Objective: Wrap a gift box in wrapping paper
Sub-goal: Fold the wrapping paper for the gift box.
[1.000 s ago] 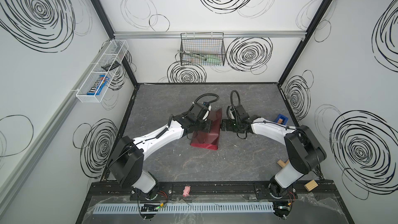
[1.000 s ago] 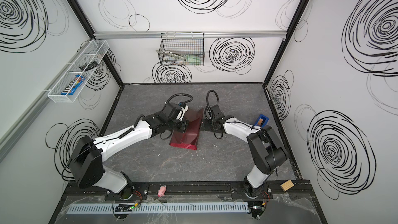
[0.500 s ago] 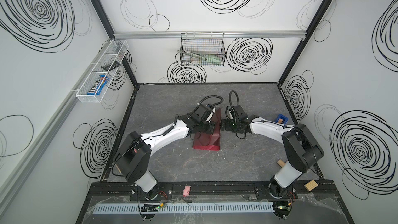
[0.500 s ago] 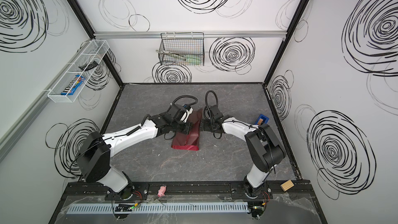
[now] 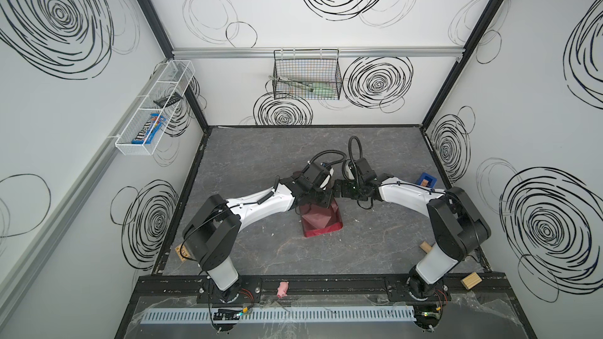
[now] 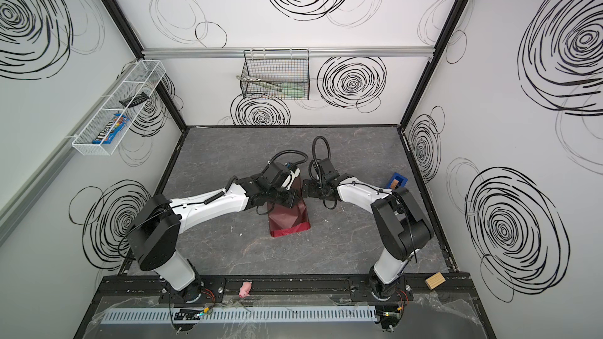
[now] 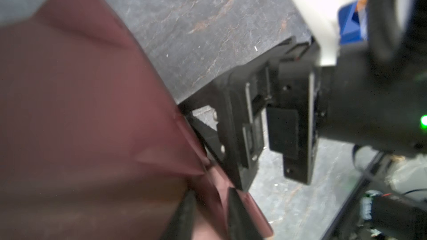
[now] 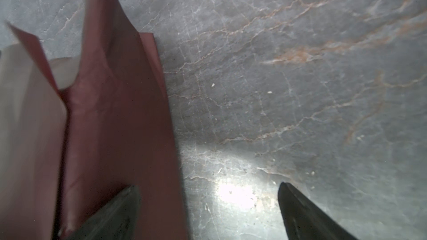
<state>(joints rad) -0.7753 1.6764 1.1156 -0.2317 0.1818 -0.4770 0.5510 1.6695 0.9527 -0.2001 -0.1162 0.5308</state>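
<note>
Mid-frame in both top views: paper (image 5: 321, 223) lies folded up | left gripper (image 7: 212, 211) at its right edge, jaws slightly parted astride the paper | right gripper (image 8: 209, 188) just right of it, wide open, empty

Wire basket (image 5: 306, 75), pink toy (image 5: 282, 288)

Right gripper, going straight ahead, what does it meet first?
Likely the creased maroon wrapping paper, beside one finger of the open right gripper; the other faces grey tabletop. Depth unclear.
</note>
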